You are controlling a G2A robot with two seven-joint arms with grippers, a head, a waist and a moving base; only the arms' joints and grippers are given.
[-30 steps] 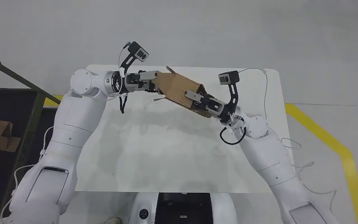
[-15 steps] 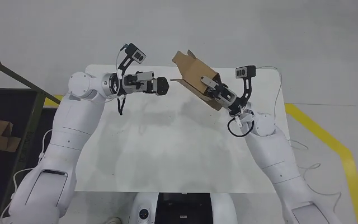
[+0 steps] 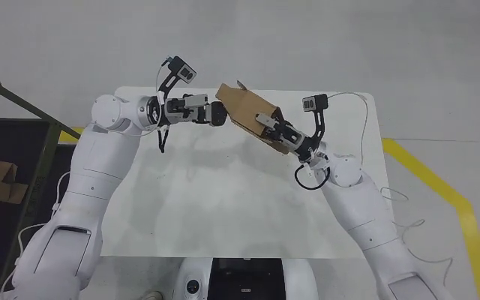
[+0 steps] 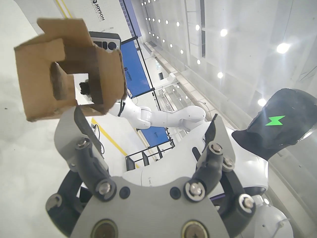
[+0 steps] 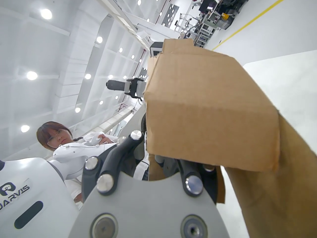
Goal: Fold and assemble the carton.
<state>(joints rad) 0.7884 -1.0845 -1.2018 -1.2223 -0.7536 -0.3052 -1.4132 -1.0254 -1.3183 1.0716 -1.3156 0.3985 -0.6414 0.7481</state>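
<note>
R arm: bent, my right gripper [image 3: 265, 124] clamps carton [image 3: 244, 107] aloft | L arm: outstretched, my left gripper [image 3: 218, 114] spread wide just beside carton

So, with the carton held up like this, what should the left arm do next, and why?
Probably ease the left gripper forward and close on a loose flap of the carton. Its jaws stand open just short of the open end, flaps unfolded, while the right gripper holds the other end above the table.

The carton [image 3: 240, 109] is plain brown, the table [image 3: 225, 210] white, the fingers [image 4: 83, 123] black.
</note>
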